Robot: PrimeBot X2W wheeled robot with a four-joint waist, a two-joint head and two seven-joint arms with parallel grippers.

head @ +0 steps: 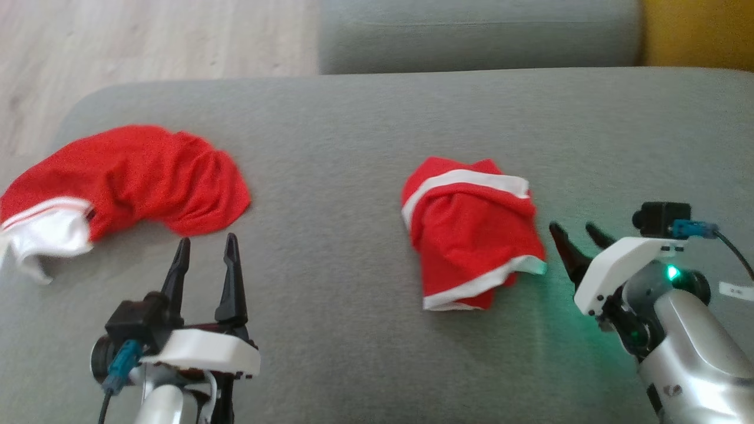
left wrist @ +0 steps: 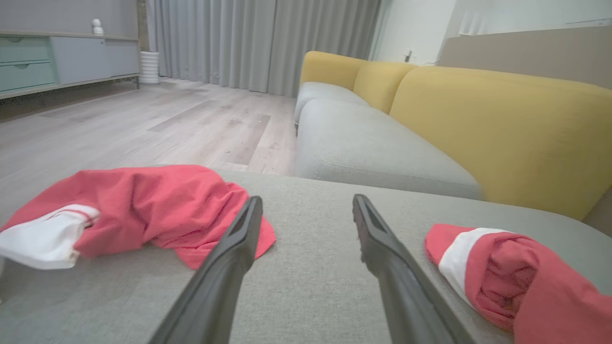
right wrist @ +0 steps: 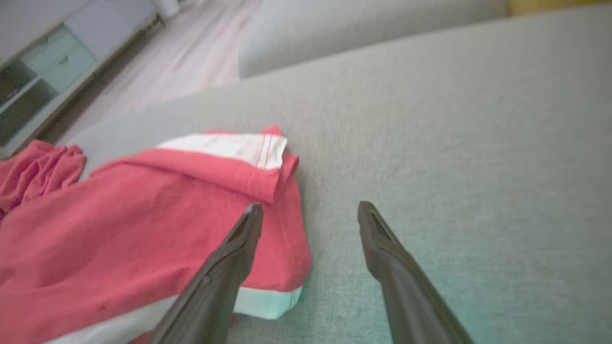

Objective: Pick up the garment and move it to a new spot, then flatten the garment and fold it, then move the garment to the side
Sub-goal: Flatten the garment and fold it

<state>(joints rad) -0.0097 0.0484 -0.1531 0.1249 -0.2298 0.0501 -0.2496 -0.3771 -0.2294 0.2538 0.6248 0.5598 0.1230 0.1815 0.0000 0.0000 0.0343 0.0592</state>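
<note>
Garment (head: pixel 471 229) lies bundled just left of the spread right hand (head: pixel 572 228).

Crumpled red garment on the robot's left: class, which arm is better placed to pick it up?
Left. The left claw is open, its tips just short of the near edge of the crumpled garment. The right claw, also open, sits past the other red bundle, farther away.

No legible text, brand, number or sign, small white tag (head: pixel 736 290) by the right arm at three o'clock in the head view, print too blurred to read
</note>
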